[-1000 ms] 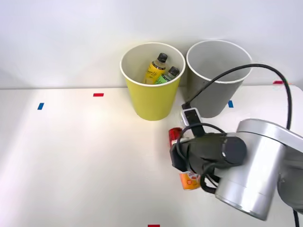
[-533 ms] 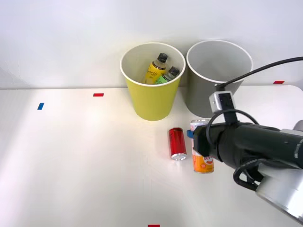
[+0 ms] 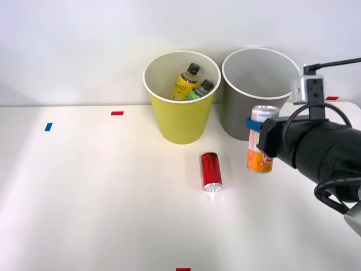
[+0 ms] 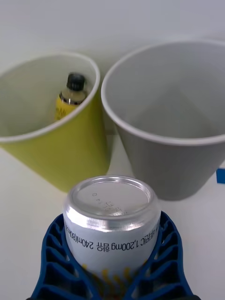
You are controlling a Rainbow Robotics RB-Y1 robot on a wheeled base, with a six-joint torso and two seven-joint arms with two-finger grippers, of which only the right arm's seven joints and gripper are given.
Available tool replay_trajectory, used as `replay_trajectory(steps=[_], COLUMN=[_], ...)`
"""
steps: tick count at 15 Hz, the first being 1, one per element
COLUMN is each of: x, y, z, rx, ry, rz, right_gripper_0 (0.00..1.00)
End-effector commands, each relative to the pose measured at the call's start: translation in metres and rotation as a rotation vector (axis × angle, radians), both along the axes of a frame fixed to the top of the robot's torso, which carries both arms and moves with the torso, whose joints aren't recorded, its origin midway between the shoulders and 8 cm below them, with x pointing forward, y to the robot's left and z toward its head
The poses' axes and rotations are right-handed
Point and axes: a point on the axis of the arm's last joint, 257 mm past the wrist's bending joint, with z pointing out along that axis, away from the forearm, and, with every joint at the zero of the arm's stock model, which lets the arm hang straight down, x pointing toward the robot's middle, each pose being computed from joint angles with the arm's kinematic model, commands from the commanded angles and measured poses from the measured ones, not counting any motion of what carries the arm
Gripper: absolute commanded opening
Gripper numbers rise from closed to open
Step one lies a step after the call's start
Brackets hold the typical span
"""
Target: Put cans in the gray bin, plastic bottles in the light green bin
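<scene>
While my right gripper [image 3: 257, 141] clamps the orange can [image 3: 260, 138] upright, I hold it just near of the gray bin [image 3: 255, 93]. Left of it, the red can [image 3: 211, 170] lies on the table [image 3: 90, 186].

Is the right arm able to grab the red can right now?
Probably not yet: the right gripper is shut on the orange can. The red can lies in the open, nothing blocking it.

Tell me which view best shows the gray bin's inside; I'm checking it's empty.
The right wrist view: it looks into the gray bin, showing bare gray wall but not the floor. The front view shows its rim and upper wall only.
</scene>
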Motion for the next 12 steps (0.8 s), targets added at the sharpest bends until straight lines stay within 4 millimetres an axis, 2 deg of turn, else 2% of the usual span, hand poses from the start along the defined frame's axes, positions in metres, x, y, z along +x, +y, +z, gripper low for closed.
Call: replay_trajectory(steps=[1,2,7,12], x=[0.024,0.033,0.062,0.113], y=[-0.006,-0.010,-0.025,-0.046], z=[0.051,0.069,0.118,0.143], rx=[0.137,0.175,0.245,0.251], ry=[-0.146,-0.210,-0.368,-0.427], rz=[0.001,0.006,0.010,-0.030], right_gripper_0=[0.00,0.00,0.00,0.00])
